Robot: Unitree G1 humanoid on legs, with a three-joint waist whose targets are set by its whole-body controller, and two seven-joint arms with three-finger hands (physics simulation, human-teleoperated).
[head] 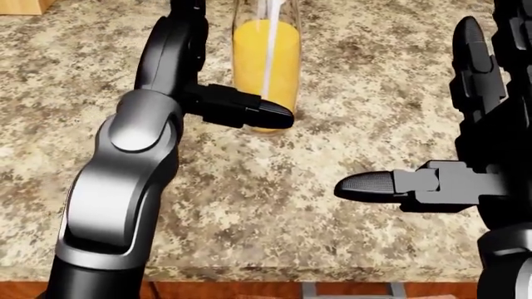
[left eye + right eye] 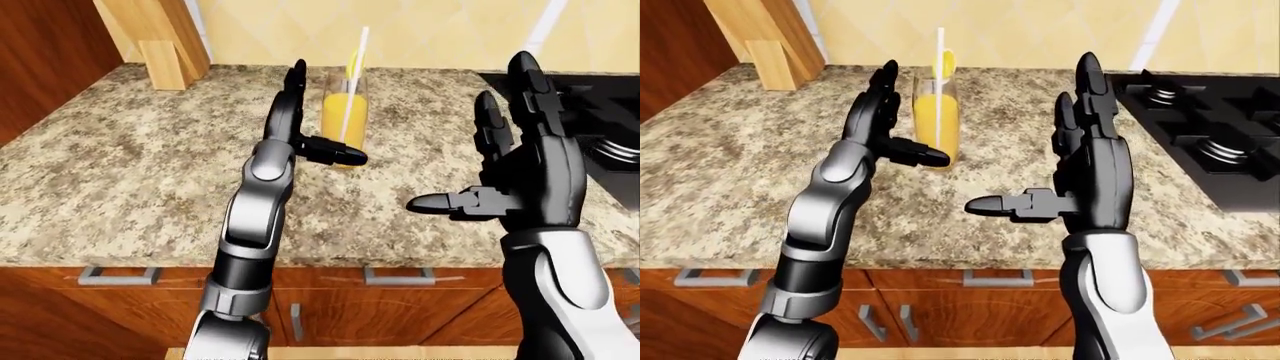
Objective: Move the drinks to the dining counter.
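One tall glass of orange juice with a straw stands upright on the granite table. Likely fragile, slippery and top-heavy; grip mid-body and keep it vertical. Left hand is just beside it, fingers spread; right hand is apart, spread. Stove lies right; wooden block left.

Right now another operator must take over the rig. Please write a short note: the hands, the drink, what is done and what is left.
Left hand: open, fingers up beside the juice glass, thumb reaching across its lower part; no closed grasp.
Right hand: open, empty, raised over the counter, apart from the glass.
The glass, with straw, stands upright on the counter, left of the stove.
Done: left hand brought to the glass.
Left: close the grasp, lift, carry to the dining counter, which is not in view.
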